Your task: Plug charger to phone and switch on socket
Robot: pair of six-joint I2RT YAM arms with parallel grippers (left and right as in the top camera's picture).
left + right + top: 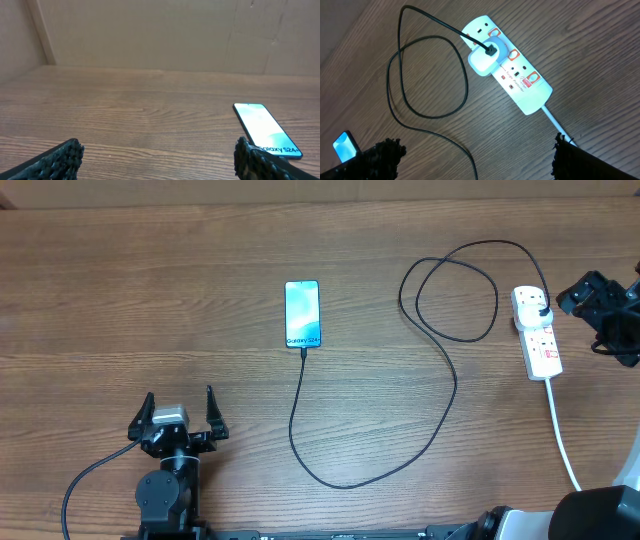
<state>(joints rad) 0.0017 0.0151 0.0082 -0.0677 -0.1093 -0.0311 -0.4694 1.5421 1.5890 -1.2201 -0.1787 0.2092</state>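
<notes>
Toggling socket (525,82) at worktop's right edge looks next; charger (292,420) seems seated in phone (303,313), mid-worktop. You press with one fingertip, clear of charger. Left gripper (180,402), right gripper (476,150) both released, empty.

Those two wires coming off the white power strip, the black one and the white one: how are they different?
The black cable is thin; the white cord is thicker. The black cable winds in loops across the table to the lower edge of the phone; the white cord runs nearly straight from the end of the power strip toward the near table edge. Both start at the power strip.
</notes>
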